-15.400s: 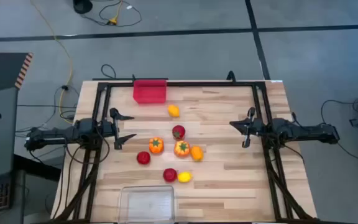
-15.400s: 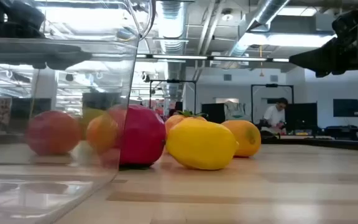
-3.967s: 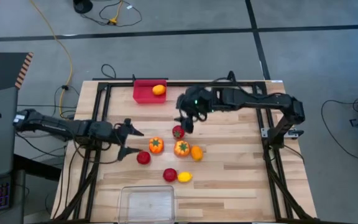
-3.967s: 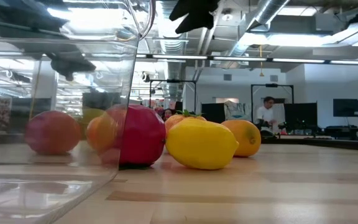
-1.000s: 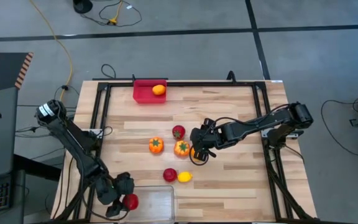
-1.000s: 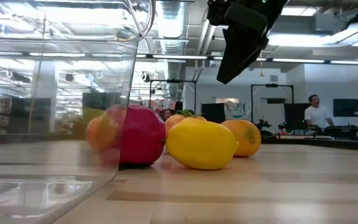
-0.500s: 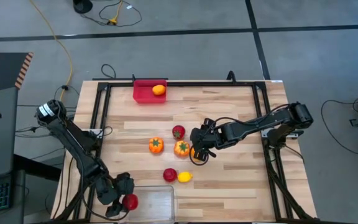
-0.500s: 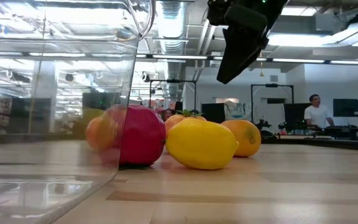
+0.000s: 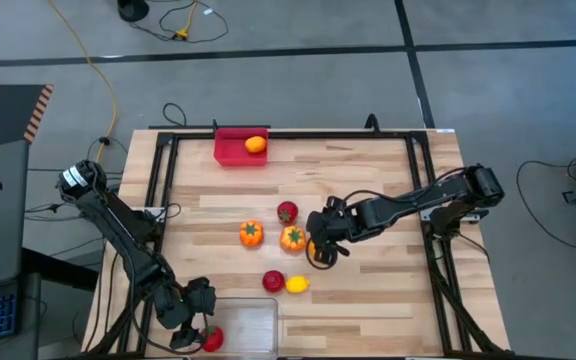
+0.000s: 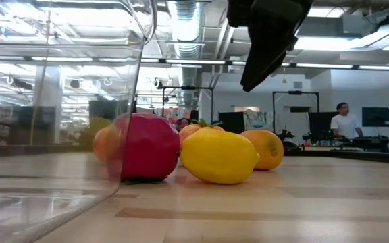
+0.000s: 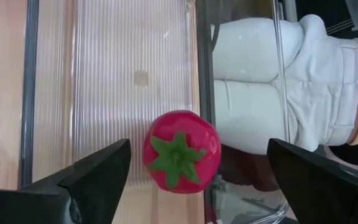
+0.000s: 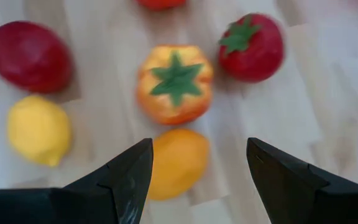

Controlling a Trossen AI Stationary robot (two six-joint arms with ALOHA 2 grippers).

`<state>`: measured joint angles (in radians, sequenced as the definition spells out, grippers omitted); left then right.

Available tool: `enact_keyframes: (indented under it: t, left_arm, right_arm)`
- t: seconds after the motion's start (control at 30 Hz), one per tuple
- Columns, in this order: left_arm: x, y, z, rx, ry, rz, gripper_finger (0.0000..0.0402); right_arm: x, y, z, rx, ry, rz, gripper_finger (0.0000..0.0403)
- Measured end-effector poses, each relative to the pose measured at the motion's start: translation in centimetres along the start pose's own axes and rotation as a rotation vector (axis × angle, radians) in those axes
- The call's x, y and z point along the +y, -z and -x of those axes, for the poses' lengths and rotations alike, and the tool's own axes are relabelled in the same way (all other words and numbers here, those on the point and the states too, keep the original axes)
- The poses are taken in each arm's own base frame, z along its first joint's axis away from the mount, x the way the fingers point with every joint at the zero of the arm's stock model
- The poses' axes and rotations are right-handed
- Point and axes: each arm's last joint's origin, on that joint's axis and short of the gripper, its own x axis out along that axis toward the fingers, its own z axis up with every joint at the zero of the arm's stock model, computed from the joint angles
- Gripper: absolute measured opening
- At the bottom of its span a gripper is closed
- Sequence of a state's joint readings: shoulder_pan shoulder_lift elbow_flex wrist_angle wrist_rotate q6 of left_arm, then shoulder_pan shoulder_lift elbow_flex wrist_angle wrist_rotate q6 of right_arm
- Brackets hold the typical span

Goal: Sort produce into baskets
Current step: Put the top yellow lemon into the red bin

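The left gripper point(image 9: 190, 322) hangs over the clear bin point(image 9: 253, 330) at the near edge, fingers wide apart, with a red tomato point(image 11: 181, 151) loose between them, just above the bin (dropped or dropping, I cannot tell). The right gripper point(image 12: 197, 174) is spread over a plain orange fruit point(image 12: 178, 163) mid-table. It looks ready to grab it. A stemmed orange one point(image 12: 175, 84) sits just beside, so room is tight.

Two dark jointed arms; left arm point(image 9: 118, 225) bears white ring; black wedge-shaped fingers point(image 12: 124, 177).
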<state>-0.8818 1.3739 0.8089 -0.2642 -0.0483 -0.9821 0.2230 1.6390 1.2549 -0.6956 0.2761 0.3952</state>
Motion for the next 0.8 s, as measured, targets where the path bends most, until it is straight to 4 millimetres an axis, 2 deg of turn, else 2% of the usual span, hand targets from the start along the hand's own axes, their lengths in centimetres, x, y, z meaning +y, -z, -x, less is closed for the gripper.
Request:
enact_keyframes:
  t: [0.07, 0.27, 0.37, 0.57, 0.8]
  left_arm:
    - [0.0, 0.0, 0.0, 0.000, 0.000, 0.000, 0.0365]
    - [0.0, 0.0, 0.0, 0.000, 0.000, 0.002, 0.0365]
    - [0.0, 0.0, 0.0, 0.000, 0.000, 0.002, 0.0365]
    - [0.0, 0.0, 0.0, 0.000, 0.000, 0.002, 0.0365]
    - [0.0, 0.0, 0.0, -0.001, 0.001, 0.002, 0.0365]
  right_arm:
    - [0.0, 0.0, 0.0, 0.007, -0.013, -0.023, 0.0286]
    - [-0.3, 0.0, -0.2, 0.022, 0.003, -0.371, 0.0286]
    - [-0.6, 0.3, -0.2, 0.048, 0.028, -0.487, 0.0286]
    - [-0.4, 0.9, -0.8, 0.104, 0.071, -0.516, 0.0286]
    - [0.7, 1.4, -3.1, 0.128, 0.097, -0.500, 0.0286]
